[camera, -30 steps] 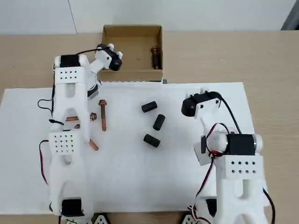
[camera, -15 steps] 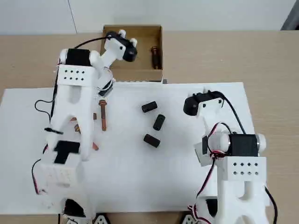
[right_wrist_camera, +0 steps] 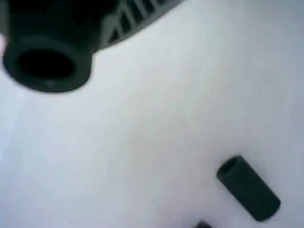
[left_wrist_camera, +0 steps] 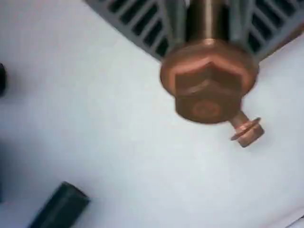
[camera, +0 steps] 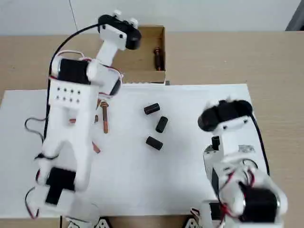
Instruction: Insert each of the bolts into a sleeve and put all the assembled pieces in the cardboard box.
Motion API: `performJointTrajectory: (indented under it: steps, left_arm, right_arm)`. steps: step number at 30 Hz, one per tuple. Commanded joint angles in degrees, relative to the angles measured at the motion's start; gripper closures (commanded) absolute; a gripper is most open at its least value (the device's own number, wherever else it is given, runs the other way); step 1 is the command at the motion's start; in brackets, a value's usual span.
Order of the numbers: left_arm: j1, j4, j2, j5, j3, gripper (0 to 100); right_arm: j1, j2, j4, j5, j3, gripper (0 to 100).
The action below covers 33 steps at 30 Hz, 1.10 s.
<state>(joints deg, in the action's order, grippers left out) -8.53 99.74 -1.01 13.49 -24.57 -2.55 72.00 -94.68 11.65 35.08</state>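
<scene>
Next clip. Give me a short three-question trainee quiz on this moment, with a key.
1. Count: how many loose black sleeves lie on the white sheet in the high view?
2. True or false: the cardboard box is empty.
3. What does the left gripper hold? A. a copper bolt B. a black sleeve C. nothing

Key
1. Three.
2. False: an assembled piece lies inside, along one side wall.
3. A.
</scene>
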Motion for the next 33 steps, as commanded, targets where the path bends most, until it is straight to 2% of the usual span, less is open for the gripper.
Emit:
performJointTrajectory:
  steps: [1,6,8,12,18,26,33]
  left_arm:
    - [-2.5,0.6,11.1,-1.8,5.0,100]
    - [-4.8,-0.6,22.2,-8.6,15.3,100]
    - [-4.8,-2.5,26.5,-10.6,19.4,100]
    - [-4.7,-8.8,35.3,-14.0,30.0,100]
    - [-4.7,-19.7,51.3,-16.2,48.7,100]
    - [-4.6,-30.0,70.9,-23.3,69.1,100]
    - [-4.6,-34.5,85.2,-23.8,81.5,100]
  right_arm:
    - [0.5,1.5,0.5,-0.7,-2.6,99.5]
    - [0.5,2.6,1.4,-1.0,-2.5,99.5]
    - [0.4,3.6,2.7,-3.9,-2.0,99.5]
    - [0.2,7.5,6.7,-12.0,4.0,99.5]
    - [-0.6,15.3,14.5,-12.5,13.5,99.5]
    - [-10.5,23.9,23.7,-12.9,24.9,99.5]
    - [-20.0,32.0,30.5,-12.9,35.1,99.5]
